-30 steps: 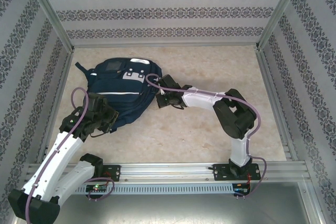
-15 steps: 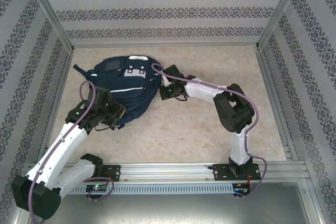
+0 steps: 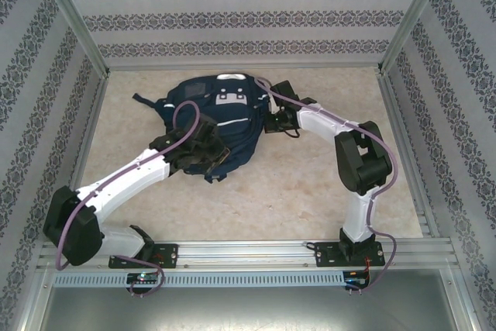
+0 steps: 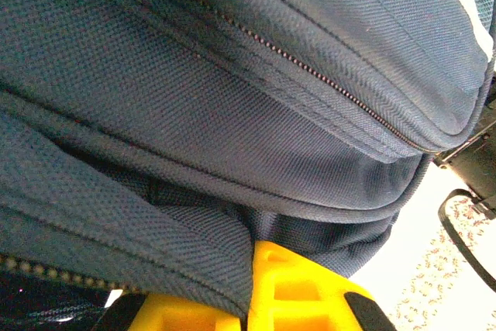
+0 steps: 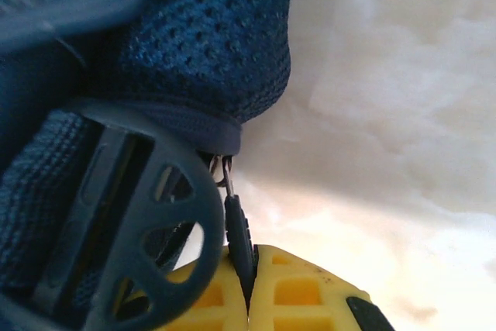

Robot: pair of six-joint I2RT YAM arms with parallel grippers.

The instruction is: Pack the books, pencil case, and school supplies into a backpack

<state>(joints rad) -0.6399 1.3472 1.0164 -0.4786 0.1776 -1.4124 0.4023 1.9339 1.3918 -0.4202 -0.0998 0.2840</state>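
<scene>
**Dragging a bag across the worktop.** The backpack (image 3: 232,125) lies flat on the worktop (image 3: 310,191), spanning the gap between the two claws.

The left claw (image 4: 252,265) is clamped on a fold (image 4: 194,257) of navy fabric at the bag's near edge. The fold comes straight out from between the yellow fingers, and a zip line (image 4: 310,67) runs above it. This pinch helps drag the bag to the right.

The right claw (image 5: 249,269) is closed on the dark zip pull (image 5: 237,234), which rises from its fingertips to the slider under a mesh corner (image 5: 217,44). A round buckle (image 5: 124,222) sits just left of the claw. The hold serves to pull the bag along to the right; whether the zip is to be drawn, and in which direction, cannot be told.

The left arm stretches long and low, its forearm slanting up to the bag. The right arm stands upright from its base and bends sharply at the elbow, and its forearm reaches across to the bag's right side.
</scene>
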